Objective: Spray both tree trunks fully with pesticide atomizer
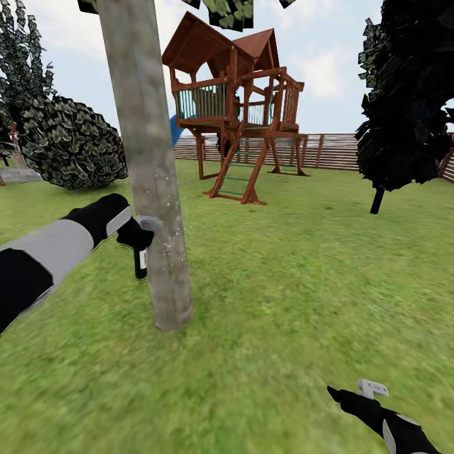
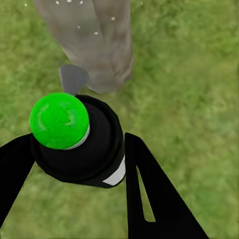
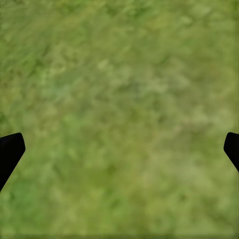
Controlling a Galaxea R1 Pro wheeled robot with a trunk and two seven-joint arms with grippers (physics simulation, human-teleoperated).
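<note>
**mossy_bot:** So where was the spray bottle at that point? And could you see what was in it?

**rake_dave:** It was in the left gripper, pinched between the two black fingers, right up beside the tree trunk on its left side, hanging upright a bit above the lawn. The bottle's dark all over with a white label patch, so I couldn't tell what was inside or how full it was. From the left wrist camera it had a bright green round cap on top and a grey nozzle pointing at the trunk. There were little pale specks on the bark near the nozzle.

**mossy_bot:** And the other hand?

**rake_dave:** The right gripper was low and well off to the right of the trunk, over bare grass. Its fingertips were spread wide with nothing between them.

**mossy_bot:** Anything else around the trunk?

**rake_dave:** Behind it and to the right stood a wooden playhouse on stilts, with the slat fence further back. A round bush sat behind the trunk on the left, and a dark leafy tree stood far off to the right.
</note>
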